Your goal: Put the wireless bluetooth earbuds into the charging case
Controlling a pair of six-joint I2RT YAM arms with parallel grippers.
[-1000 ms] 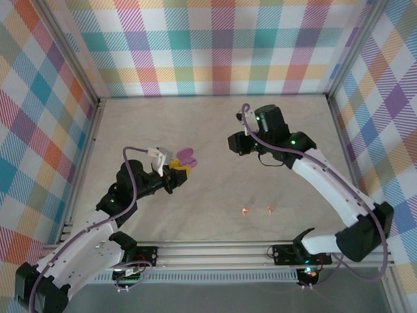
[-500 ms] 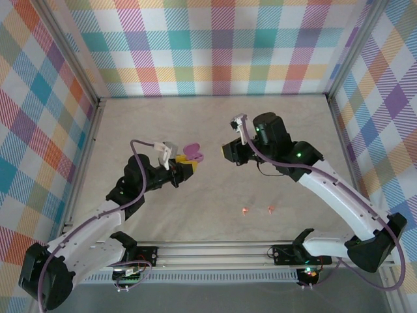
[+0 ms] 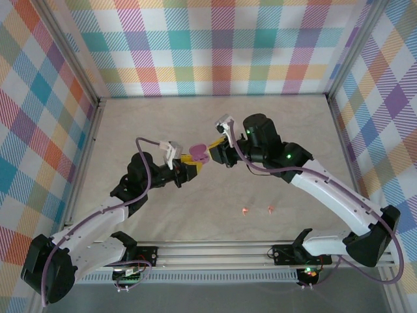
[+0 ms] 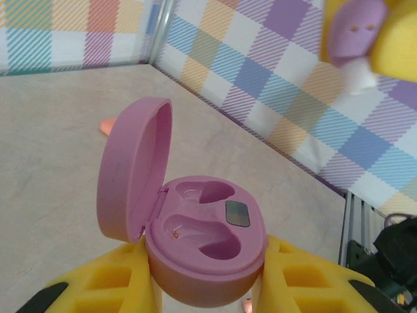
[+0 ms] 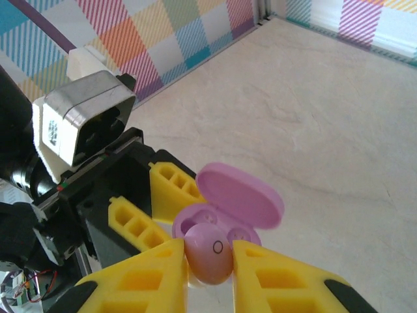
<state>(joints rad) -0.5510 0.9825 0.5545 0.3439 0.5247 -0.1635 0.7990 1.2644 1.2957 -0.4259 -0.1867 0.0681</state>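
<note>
Earbud (image 5: 208, 251), lilac and tiny, is pinched in the right jaws just above the open charging case (image 5: 241, 199), held in mid-air over the middle of the worktop (image 3: 143, 117), presumably so it can go straight down into an empty well. Left jaws clench the case's base with the lid tipped back, offering both wells upward. Two orange buds (image 3: 245, 210) lie well apart from this on the near worktop, right of centre.

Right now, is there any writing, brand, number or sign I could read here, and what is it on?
No words, brands or numbers can be read.
Black-and-white sticker on the left wrist camera: too small and blurred to read.
On the lilac earbud: a small printed ring, no letters.
On the pink charging case: a dark blank patch, no text.
</note>
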